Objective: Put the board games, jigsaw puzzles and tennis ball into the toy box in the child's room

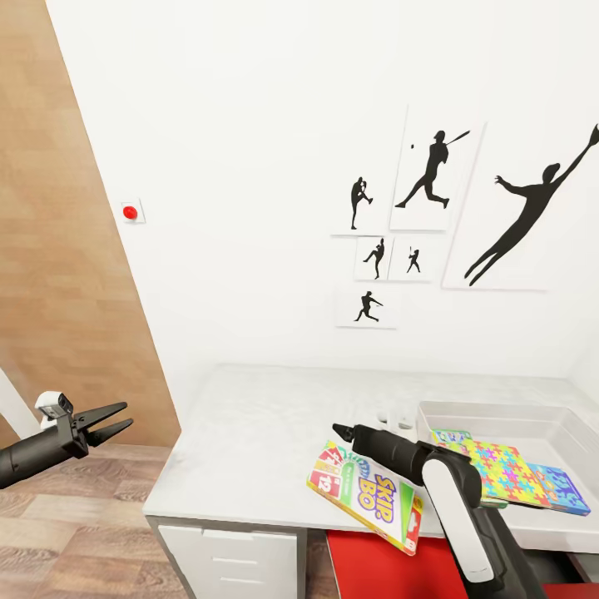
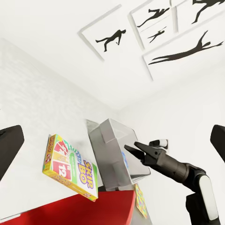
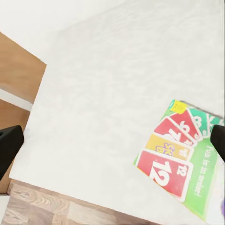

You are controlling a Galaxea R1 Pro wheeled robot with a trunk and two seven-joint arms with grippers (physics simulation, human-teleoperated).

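The Skip-Bo board game (image 1: 366,495) lies flat on the table (image 1: 249,441), its near corner hanging over the front edge. My right gripper (image 1: 341,433) hovers open just above and behind it; its wrist view looks down on the game (image 3: 180,157). The toy box (image 1: 507,416) stands at the table's right end. A jigsaw puzzle (image 1: 499,470), a small blue board game (image 1: 561,489) and a corner of another printed box (image 1: 449,435) lie at its front. My left gripper (image 1: 125,418) is open and empty, left of the table over the floor. The tennis ball and bed are out of view.
A white drawer unit (image 1: 233,557) sits under the table's left end, and a red surface (image 1: 366,566) lies below the front edge. A wooden wall panel (image 1: 75,291) rises at the left. Baseball silhouette pictures (image 1: 433,175) hang on the white wall.
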